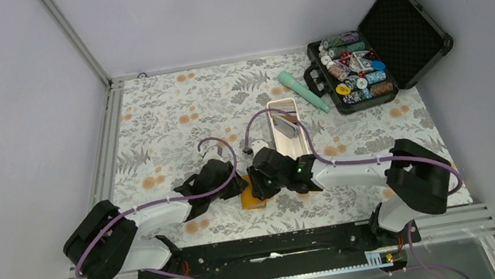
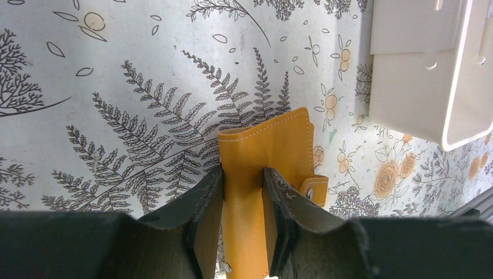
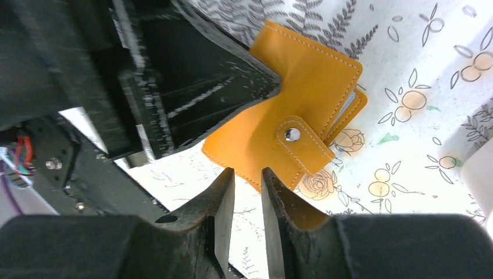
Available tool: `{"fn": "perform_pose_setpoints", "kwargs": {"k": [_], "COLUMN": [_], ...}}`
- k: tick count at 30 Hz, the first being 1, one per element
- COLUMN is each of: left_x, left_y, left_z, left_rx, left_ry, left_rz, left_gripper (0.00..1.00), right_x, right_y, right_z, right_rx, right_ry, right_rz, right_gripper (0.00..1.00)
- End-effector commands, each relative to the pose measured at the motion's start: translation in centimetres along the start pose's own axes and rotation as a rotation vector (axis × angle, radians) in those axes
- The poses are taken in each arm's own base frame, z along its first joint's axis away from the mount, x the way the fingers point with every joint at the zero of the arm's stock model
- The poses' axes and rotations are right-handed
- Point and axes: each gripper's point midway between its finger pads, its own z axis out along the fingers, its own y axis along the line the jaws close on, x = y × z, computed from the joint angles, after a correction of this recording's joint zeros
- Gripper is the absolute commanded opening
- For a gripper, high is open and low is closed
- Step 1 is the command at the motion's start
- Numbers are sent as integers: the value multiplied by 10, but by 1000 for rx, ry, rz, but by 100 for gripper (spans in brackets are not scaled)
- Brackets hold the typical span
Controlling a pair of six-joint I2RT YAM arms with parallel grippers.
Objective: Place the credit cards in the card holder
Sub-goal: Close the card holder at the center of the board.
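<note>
Card holder (image 2: 264, 145) at centre of left wrist frame, snap tab across cover, over floral surface (image 2: 116, 58). Left claw (image 2: 243, 174) clenched on its near end. Right claw (image 3: 247, 180) narrowly parted, tips at holder's lower edge; grasp cannot tell. White tray (image 2: 418, 75) upper right.
</note>
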Motion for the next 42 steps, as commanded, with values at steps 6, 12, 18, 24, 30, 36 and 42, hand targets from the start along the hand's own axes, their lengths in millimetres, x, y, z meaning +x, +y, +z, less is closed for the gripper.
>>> {"fn": "perform_pose_setpoints", "kwargs": {"k": [6, 12, 18, 24, 30, 36, 42], "left_x": [32, 32, 32, 32, 33, 33, 34], "left_y": [39, 39, 38, 38, 38, 37, 38], "left_z": [-5, -5, -4, -4, -4, -4, -4], "left_rx": [-131, -130, -129, -129, -127, -125, -127], "left_ry": [109, 110, 113, 115, 115, 117, 119], "left_rz": [39, 40, 39, 39, 37, 35, 34], "left_gripper": [31, 31, 31, 30, 30, 30, 30], "right_x": [-29, -34, -33, -31, -31, -31, -32], "right_y": [5, -1, -10, -16, -17, -14, -11], "right_z": [-25, -10, 3, 8, 14, 19, 22], "right_rx": [19, 57, 95, 117, 119, 106, 91], "right_ry": [-94, -84, -68, -58, -45, -46, -49], "right_rz": [-14, -41, -9, 16, 15, 13, 14], "right_gripper": [33, 30, 29, 32, 32, 32, 31]}}
